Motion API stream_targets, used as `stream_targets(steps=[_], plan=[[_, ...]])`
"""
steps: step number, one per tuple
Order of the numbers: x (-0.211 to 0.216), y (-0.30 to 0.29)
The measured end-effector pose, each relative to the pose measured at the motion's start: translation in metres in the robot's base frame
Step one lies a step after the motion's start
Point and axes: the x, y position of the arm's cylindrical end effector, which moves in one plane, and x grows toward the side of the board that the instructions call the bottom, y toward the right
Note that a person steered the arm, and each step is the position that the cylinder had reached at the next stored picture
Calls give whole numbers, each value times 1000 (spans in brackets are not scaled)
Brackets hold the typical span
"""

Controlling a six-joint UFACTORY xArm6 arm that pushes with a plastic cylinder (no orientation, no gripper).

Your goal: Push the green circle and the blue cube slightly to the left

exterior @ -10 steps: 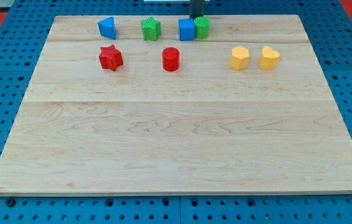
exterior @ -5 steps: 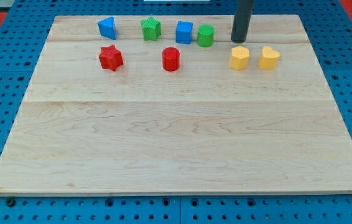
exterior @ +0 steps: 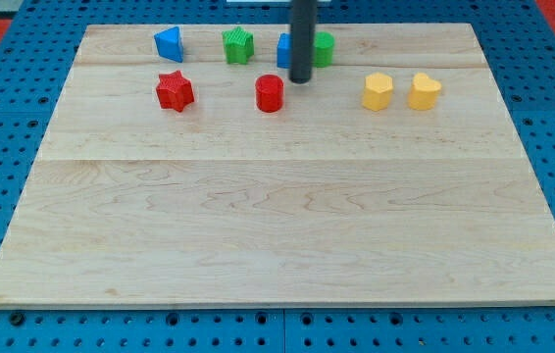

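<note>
My tip (exterior: 301, 79), a bare rod with no pincer to spread, sits just below the blue cube (exterior: 283, 49) and green circle (exterior: 324, 48) near the board's top edge, so their leftward push looks unfinished.

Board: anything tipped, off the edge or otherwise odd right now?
Nothing stands out. All eight blocks sit flat on the wooden board, none over an edge. My tip is down just right of the red cylinder, and the rod partly hides the blue cube and green circle behind it.
</note>
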Motion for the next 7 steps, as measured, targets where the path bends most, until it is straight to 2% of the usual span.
stream_targets(steps=[1, 7], plan=[[-15, 0], [-21, 6]])
